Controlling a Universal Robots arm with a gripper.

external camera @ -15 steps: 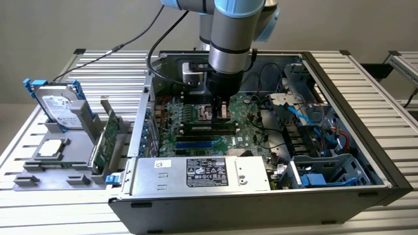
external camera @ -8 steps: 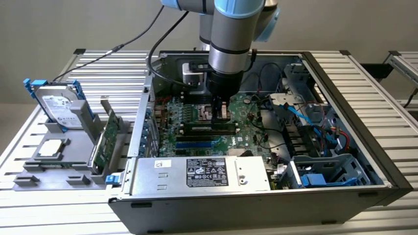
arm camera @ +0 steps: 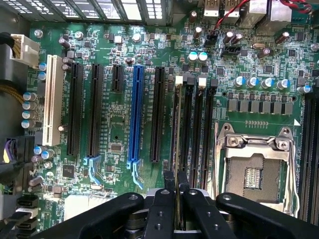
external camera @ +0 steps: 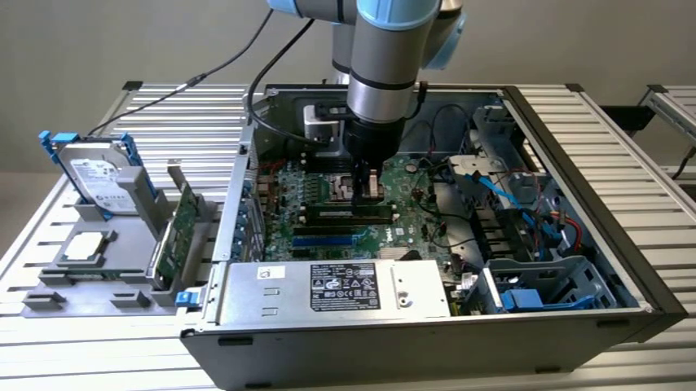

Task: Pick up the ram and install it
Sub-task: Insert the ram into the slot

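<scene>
The arm (external camera: pixel 386 73) stands almost straight up and down, its wrist pointing into the open computer case (external camera: pixel 435 350). The gripper (external camera: pixel 367 186) sits low over the green motherboard (external camera: pixel 408 187).

Looking along the wrist now: the two black fingers (arm camera: pixel 162 211) are clamped on the ram (arm camera: pixel 178 215), which shows edge-on as a thin strip pinched between them. The stick runs out ahead of the fingertips, lined up lengthwise with the row of black memory slots (arm camera: pixel 197 129). It hangs over the slot farthest from the CPU socket (arm camera: pixel 251 172), and I can't tell whether it is touching that slot.

The socket lies just off to one side of the fingers, and a long blue slot (arm camera: pixel 134 114) lies off to the other.

Inside the case, the power supply (external camera: pixel 348 289) lies near the fingers. Well apart from them, outside the case, a hard drive (external camera: pixel 98 175) and a large green expansion card (external camera: pixel 174 236) stand in a grey holder (external camera: pixel 98 277) on the slatted surface (external camera: pixel 87 358).
</scene>
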